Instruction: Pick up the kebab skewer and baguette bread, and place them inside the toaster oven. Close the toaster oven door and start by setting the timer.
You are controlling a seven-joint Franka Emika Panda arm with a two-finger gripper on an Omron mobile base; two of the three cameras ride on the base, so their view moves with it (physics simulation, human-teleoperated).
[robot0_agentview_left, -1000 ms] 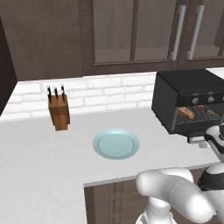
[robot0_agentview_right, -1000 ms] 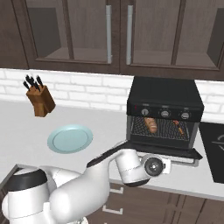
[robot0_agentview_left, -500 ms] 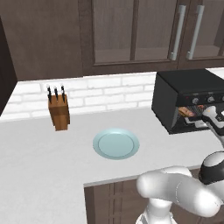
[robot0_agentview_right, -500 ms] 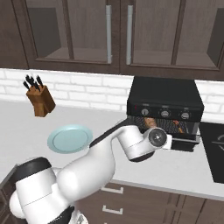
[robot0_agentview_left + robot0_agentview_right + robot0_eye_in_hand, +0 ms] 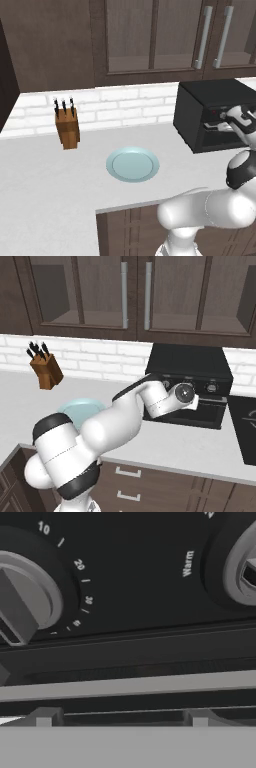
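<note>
Oven [image 5: 200, 102]: black box at the back right of the worktop [image 5: 45, 185], against the white brick wall. In the right base view [image 5: 187, 363] its flat top is in full sight, knob row below it.
Door [image 5: 197, 412]: up against the oven front, looks shut. Pale handle bar runs across the hand view [image 5: 135, 684] just under the knob panel.
Knobs: hand view sits very close to the front panel. Large grey dial [image 5: 22, 604] at left, pointer bar slanting down-right, numbers 10, 20, 30 printed around its right side. Second dial [image 5: 242, 569] at the right edge, cut by the frame, the word "Warm" beside it.
End effector [image 5: 239, 116]: raised at the oven's knob row, right at the front panel. In the right base view [image 5: 192, 398] the wrist covers the left part of the panel. Fingertips are not clear in any view; cannot tell how far the jaws are parted, nor whether they touch a dial.
Skewer, bread: cannot make them out; the door window is dark and partly behind the arm.
Plate [image 5: 132, 165]: pale blue, round, on the worktop mid-front, well apart from the oven. Partly behind the arm in the right base view [image 5: 75, 405].
Knife block [image 5: 66, 127]: wooden, dark handles sticking up, at the back left near the wall; also seen at [image 5: 46, 370].
Cabinets [image 5: 155, 35]: dark wood, glass-front doors with pale vertical handles, above the wall.
Cooktop [image 5: 247, 428]: dark panel set in the worktop just right of the oven.
</note>
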